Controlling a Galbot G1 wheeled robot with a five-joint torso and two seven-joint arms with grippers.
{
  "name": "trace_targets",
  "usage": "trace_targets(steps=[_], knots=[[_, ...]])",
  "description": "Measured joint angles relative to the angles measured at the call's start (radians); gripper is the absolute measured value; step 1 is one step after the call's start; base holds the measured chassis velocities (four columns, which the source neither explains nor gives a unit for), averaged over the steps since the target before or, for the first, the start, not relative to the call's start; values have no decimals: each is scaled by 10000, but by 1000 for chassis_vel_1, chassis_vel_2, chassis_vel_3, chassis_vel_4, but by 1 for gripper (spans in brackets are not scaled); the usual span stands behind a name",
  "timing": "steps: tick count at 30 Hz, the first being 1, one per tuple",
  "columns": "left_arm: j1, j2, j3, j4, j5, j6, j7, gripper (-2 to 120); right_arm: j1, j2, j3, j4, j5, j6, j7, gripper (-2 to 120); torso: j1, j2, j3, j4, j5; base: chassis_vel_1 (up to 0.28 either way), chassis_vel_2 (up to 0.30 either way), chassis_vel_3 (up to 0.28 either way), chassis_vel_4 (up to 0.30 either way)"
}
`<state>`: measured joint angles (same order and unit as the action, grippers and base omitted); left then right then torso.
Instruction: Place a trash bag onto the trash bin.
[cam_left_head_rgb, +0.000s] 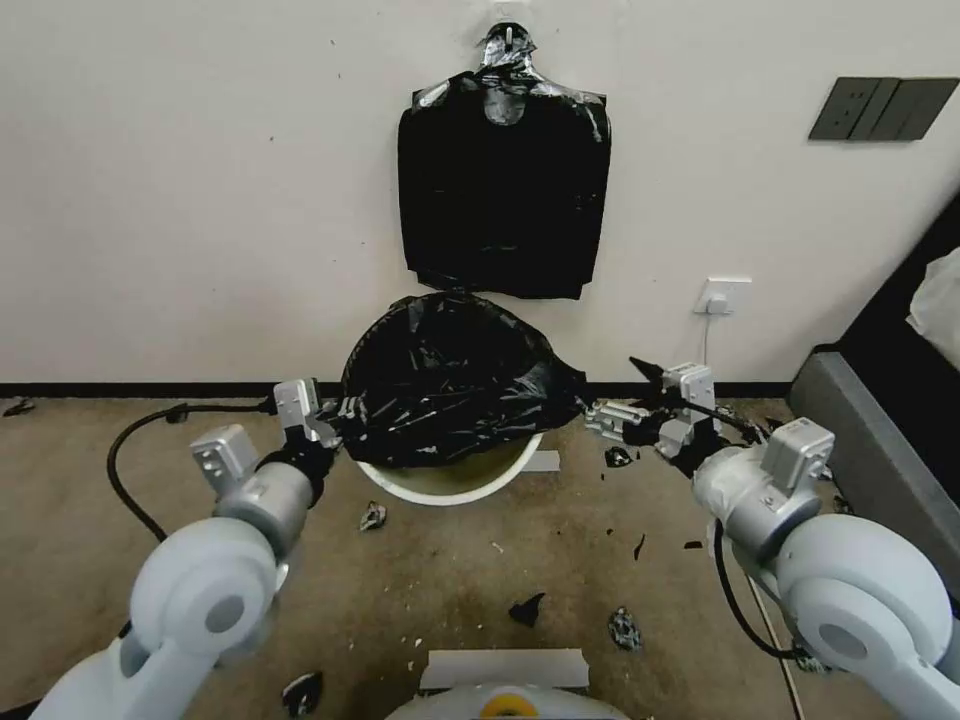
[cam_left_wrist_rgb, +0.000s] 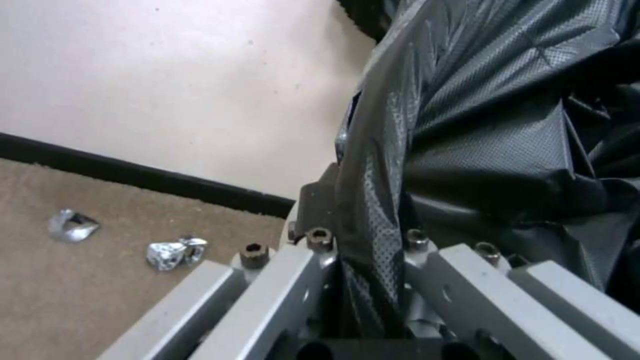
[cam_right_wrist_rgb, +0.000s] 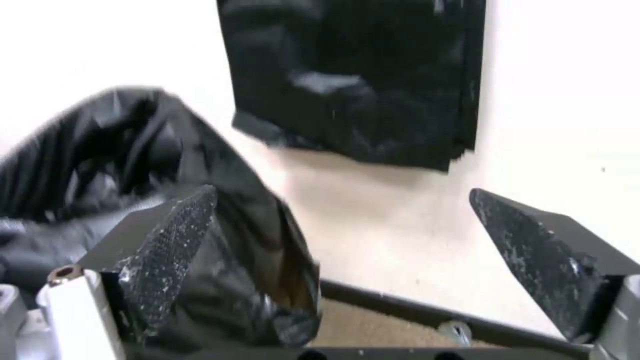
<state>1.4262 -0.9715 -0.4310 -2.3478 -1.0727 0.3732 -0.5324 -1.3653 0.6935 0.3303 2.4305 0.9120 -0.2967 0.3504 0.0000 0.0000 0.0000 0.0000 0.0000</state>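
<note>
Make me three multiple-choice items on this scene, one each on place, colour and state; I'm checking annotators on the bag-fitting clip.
1. Where does the bundle of spare bags hang?
A. on the wall above the bin
B. on the floor
C. on the right arm

2. What colour is the trash bag?
A. white
B. black
C. blue

3. How is the right tool set?
A. shut on the bag
B. shut, empty
C. open

Key: 1 A, it hangs above the trash bin; 2 B, glossy black; 3 C, its fingers stand apart, while the left tool pinches the bag.
</note>
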Motion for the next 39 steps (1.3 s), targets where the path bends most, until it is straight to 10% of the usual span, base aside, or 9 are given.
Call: trace_targets(steps=[6,13,26,39], knots=[[287,-7,-244,-1,249,26,80,3,119,-19,141,249,227,318,-139,100,0,0,0,-2,0,0,0,0,0],[525,328,-92,-271,1550,55,1054,3,603,-957,-406,716,837,-48,-3234,100,0,0,0,1,0,0,0,0,0],[216,782,850,-332,2973,61,1919,3,2105,-2098,-2072,15,297,-1324,-3980,93,0,0,0,0,-1,0,0,0,0],[269,592,1025,-450,3129,127,1953,3,2116,-2372,-2505,-50,-339,-1392,-4162,45,0,0,0,-1,0,0,0,0,0]])
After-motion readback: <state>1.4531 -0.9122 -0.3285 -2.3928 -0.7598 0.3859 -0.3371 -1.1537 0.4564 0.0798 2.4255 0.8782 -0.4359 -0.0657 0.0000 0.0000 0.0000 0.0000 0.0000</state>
